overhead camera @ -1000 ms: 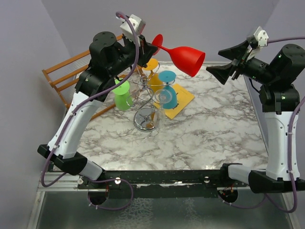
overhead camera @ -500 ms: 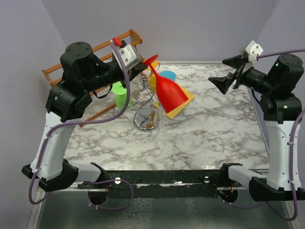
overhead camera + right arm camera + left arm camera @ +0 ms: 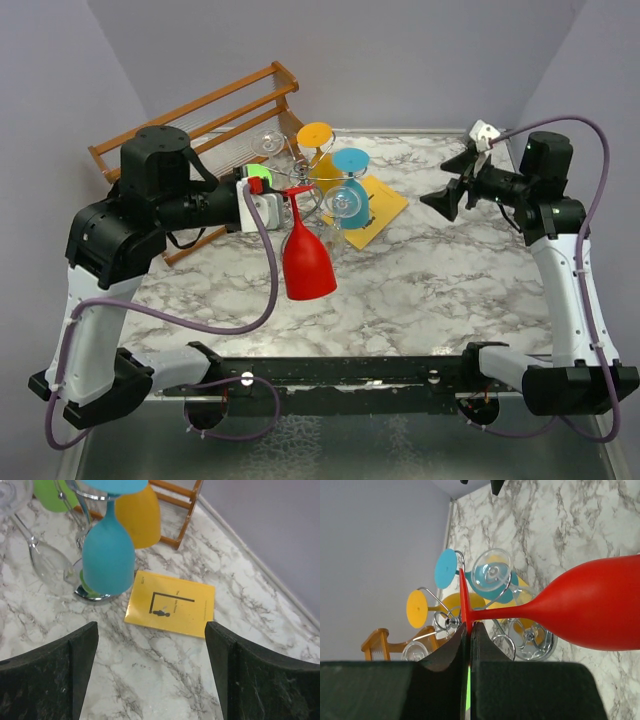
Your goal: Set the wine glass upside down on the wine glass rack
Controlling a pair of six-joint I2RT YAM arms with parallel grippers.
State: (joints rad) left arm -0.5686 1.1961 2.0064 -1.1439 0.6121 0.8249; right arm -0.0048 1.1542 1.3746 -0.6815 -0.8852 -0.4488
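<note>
Left hand (image 3: pixel 284 193): wine glass (image 3: pixel 307 265) inverted, tilted

Bright, even light; soft faint shadows; sharp focus

The table (image 3: pixel 450 290) is white and grey marble. The wine glass rack (image 3: pixel 95 596) stands on it on a round shiny foot. A flat yellow booklet (image 3: pixel 170 604) lies just beside the rack, on its right, and a wooden shelf (image 3: pixel 189 510) stands behind it.
</note>
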